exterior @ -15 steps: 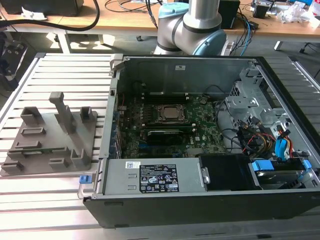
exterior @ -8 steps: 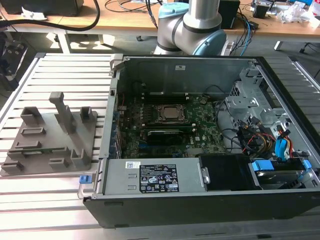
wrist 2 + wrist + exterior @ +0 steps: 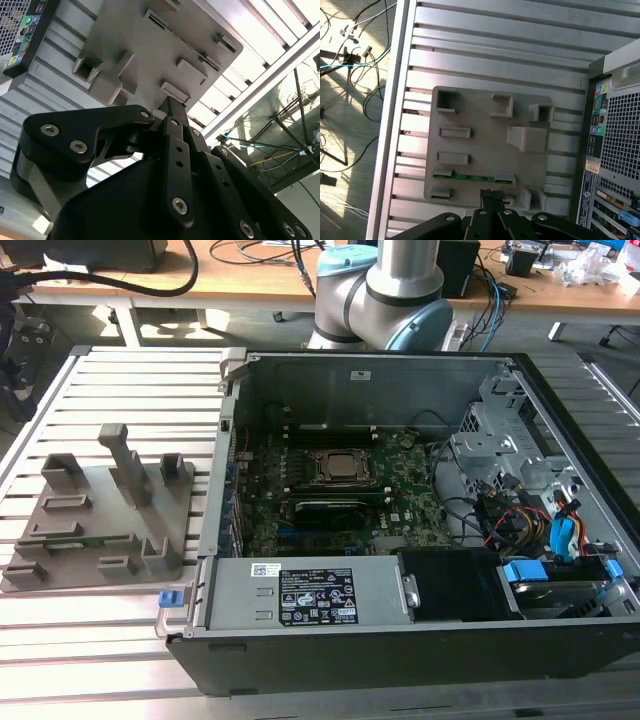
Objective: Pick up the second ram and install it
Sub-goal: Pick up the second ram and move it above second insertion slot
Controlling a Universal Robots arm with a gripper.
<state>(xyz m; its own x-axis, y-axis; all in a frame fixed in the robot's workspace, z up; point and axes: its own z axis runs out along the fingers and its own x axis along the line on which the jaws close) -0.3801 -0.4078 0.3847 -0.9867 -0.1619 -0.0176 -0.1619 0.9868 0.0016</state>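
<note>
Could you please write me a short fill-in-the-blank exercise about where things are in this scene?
1. The second ram lies in a slot of the grey holder block and is ____ in colour.
2. In the exterior view, the holder block stands on that view's ____ of the open computer case.
3. The gripper hangs above the holder block and holds ____.
Missing words: green; left; nothing.
</note>
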